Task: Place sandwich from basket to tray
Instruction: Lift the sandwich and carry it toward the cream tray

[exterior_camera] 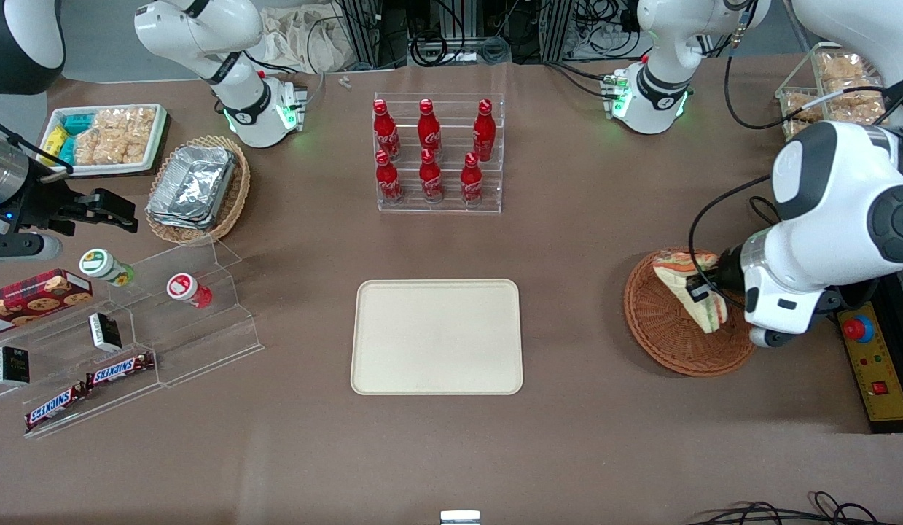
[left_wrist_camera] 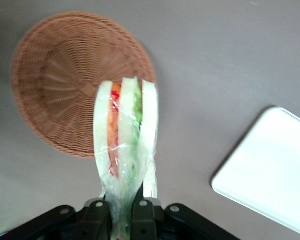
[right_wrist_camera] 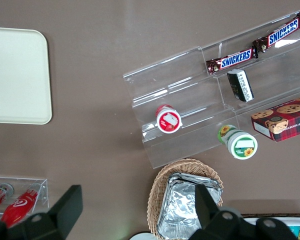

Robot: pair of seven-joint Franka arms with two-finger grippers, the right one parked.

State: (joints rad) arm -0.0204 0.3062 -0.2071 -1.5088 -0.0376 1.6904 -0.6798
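The left arm's claw [left_wrist_camera: 121,212] is gripping the small triangular sandwich wedge of pale bread with red, orange and green filling layers [left_wrist_camera: 125,142], with one black finger [left_wrist_camera: 96,216] pressing against each broad face of the clear-wrapped wedge. In the wrist view the sandwich is hanging clear of the round, shallow, reddish-brown woven wicker basket [left_wrist_camera: 60,75], with the layered edge facing the camera and the wedge overlapping the basket's rim. In the front view the claw [exterior_camera: 702,290] and the sandwich [exterior_camera: 688,284] are sitting above the basket [exterior_camera: 666,332]; the basket's woven floor is showing bare beneath them.

The basket is standing on the brown worktop [exterior_camera: 568,240] toward the working arm's end. The flat cream-beige rectangular tray with rounded corners and a low rim [exterior_camera: 436,337] is lying beside the basket, well apart from it, with bare worktop between the two. The tray surface is carrying nothing.

The clear acrylic rack holding six red cola bottles [exterior_camera: 438,154] is standing farther from the front camera than the basket, beside the tray's line. The lighter oval wicker basket of foil containers [exterior_camera: 197,188] and the stepped clear acrylic display with Snickers bars [exterior_camera: 130,343] are located well away from the basket, toward the parked arm's end of the worktop.
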